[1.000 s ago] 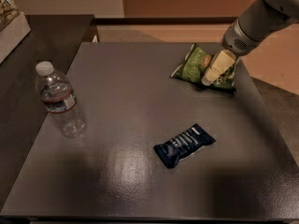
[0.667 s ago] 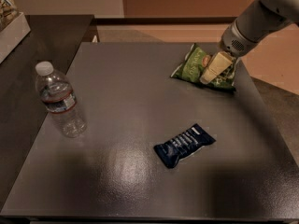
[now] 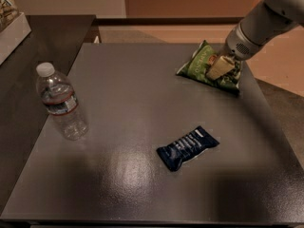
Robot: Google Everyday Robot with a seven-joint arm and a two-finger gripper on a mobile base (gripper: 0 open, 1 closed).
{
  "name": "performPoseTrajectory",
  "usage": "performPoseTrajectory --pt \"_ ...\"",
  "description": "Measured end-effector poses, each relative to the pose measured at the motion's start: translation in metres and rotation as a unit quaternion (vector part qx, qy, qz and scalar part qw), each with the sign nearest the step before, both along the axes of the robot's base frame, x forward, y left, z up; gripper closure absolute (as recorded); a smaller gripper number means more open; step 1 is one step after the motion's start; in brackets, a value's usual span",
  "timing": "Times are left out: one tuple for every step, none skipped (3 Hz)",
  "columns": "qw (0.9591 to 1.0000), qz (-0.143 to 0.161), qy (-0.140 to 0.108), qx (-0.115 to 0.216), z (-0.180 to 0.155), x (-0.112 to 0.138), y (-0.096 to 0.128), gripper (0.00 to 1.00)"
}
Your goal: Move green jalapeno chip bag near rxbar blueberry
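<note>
The green jalapeno chip bag (image 3: pixel 202 63) lies on the dark table (image 3: pixel 142 103) at the far right. My gripper (image 3: pixel 219 67) comes down from the upper right on its grey arm and rests on the right half of the bag, covering part of it. The rxbar blueberry (image 3: pixel 187 147), a small dark navy bar with white text, lies flat in the middle front of the table, well apart from the bag and nearer the camera.
A clear water bottle (image 3: pixel 61 102) with a white cap stands at the table's left side. A darker counter (image 3: pixel 42 37) adjoins at the far left, with a box (image 3: pixel 9 13) on it. The table's right edge runs just beyond the bag.
My gripper has edged slightly to the left on the green bag. The bag has shifted a little and bunched up; the bar and the bottle have stayed where they were.
</note>
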State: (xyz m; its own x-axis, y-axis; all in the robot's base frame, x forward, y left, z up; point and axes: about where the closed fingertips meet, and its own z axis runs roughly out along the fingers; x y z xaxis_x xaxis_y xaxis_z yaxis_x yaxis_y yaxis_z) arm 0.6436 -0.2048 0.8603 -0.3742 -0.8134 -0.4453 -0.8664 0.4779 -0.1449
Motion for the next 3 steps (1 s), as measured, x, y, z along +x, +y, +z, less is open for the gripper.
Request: performPoseTrajectory --pt "0.9999 0.013 -0.001 0.005 0.009 -0.009 0.006 0.87" --pt "0.9987 0.047 -0.005 0.015 0.031 -0.022 0.025 1.0" --pt "0.9954 0.091 -0.008 0.03 0.052 -0.039 0.051 1.0"
